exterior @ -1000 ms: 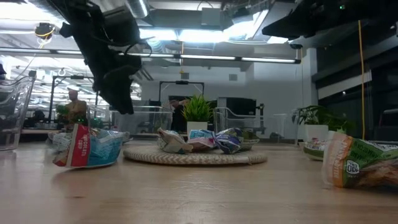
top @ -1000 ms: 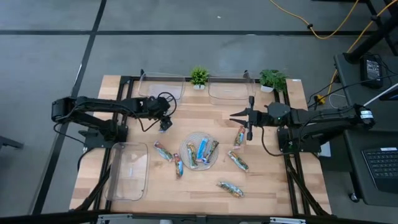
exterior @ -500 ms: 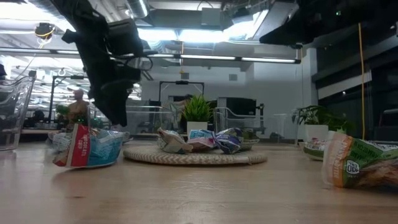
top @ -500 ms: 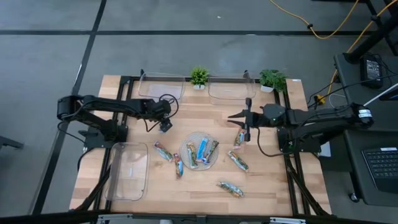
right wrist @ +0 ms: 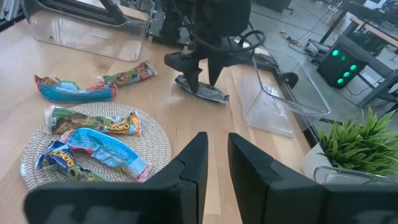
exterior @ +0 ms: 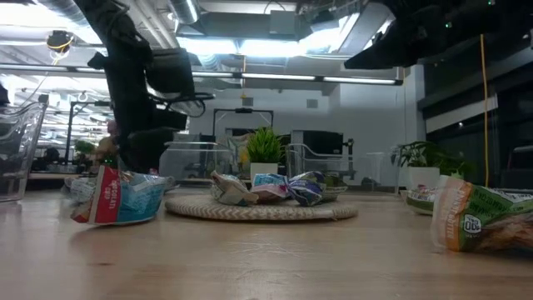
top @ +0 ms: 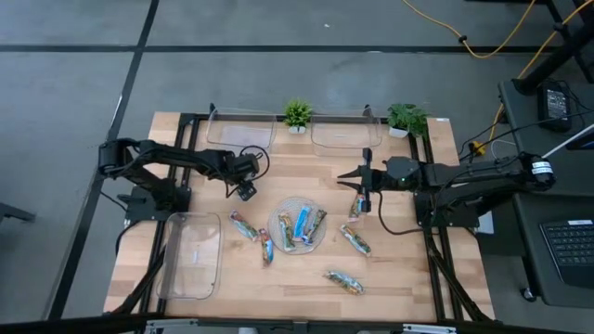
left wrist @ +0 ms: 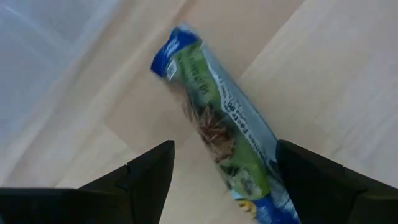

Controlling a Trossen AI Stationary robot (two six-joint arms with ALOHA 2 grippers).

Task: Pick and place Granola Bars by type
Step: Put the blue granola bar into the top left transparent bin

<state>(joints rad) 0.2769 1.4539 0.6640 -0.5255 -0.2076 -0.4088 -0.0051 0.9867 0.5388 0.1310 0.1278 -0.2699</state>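
A granola bar (left wrist: 217, 118) in a blue-ended, green-printed wrapper lies flat on the wood. My left gripper (left wrist: 225, 146) is open and points steeply down, one finger on each side of this bar and just above it; the right wrist view shows the same gripper (right wrist: 202, 78) over the bar (right wrist: 208, 92). More granola bars lie on the round woven plate (top: 276, 223) and loose around it (top: 243, 226) (top: 355, 239) (top: 343, 281). My right gripper (top: 345, 174) hangs in the air right of the plate, its fingers a narrow gap apart with nothing between them (right wrist: 217, 140).
A clear tray (top: 190, 255) stands at the near left, and two more (top: 241, 128) (top: 343, 132) stand along the far edge beside two small plants (top: 297, 114) (top: 406, 118). Another bar (top: 358, 204) lies under my right arm. The near middle of the table has a granola bar on it.
My left gripper has come down toward the table and tipped more steeply downward, still open, lowering over the bar left of the plate. The bars have not moved.
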